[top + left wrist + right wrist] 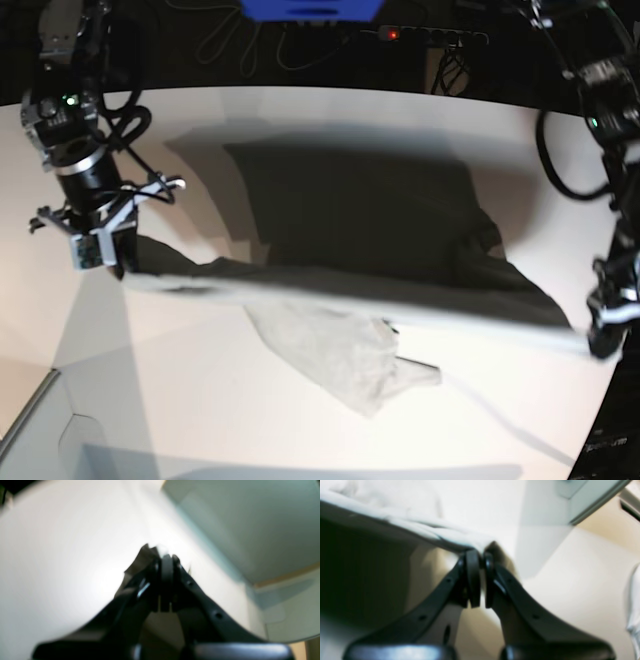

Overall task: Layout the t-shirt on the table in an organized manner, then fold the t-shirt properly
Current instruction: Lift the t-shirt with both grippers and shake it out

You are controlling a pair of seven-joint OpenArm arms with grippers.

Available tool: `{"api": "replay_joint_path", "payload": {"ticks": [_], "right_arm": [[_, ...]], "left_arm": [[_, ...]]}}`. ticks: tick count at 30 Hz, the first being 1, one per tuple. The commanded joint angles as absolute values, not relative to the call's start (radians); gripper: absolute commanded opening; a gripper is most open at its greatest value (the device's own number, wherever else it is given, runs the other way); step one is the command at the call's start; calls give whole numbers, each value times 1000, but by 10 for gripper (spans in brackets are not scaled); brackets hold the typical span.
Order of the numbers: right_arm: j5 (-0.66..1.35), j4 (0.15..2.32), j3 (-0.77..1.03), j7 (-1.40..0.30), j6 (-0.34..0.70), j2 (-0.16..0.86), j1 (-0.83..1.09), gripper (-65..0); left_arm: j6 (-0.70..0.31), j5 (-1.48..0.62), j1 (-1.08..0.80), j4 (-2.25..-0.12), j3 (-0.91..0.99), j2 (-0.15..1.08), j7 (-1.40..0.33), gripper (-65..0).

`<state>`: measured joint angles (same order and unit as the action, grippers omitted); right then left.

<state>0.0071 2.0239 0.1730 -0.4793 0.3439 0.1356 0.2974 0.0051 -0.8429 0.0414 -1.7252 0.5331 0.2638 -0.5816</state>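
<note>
While both grippers pinch the t-shirt (340, 300) and stretch it taut above the table (300, 430), layout's only half done; no fold yet. Left gripper (604, 345) & right gripper (112, 262) are each clamped on a cloth edge. Shirt's grey-beige, w/ a bunched part sagging onto the tabletop mid-span.

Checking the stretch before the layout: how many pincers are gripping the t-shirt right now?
2. The right pincer holds one end of the t-shirt at the base view's left; the left pincer holds the other end at its right.
</note>
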Motion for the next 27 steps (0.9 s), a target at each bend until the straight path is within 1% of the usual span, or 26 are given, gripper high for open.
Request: {"api": "replay_joint_path", "payload": {"ticks": [1,5,9,16,19,22,27], "right_arm": [[5,2041,180,-444,381,140,272,-650],[5,2041,177,-430,432,125,166,-650],[5,2031,174,-435,440,120,7,-650],[1,1952,177,-441,440,125,-358,-650],[-1,1893,177,-479,440,127,-524,-650],[-1,1822,179,-506,440,131,-677,-650],[-1,1716,180,-503,437,188,-868,-650]], "left_arm": [[-1,-848,101,-1736,509,295,-547,-650],[-1,-848,254,-1658,377,346,-547,-650],[-1,-846,430,-1558,260,351,-547,-650],[-2,-846,832,-1303,58,343,-547,-650],[-2,-848,997,-1207,10,331,-539,-650],[-2,-848,1127,-1164,-15,318,-542,-650],[-2,-848,1268,-1127,-15,325,-539,-650]]}}
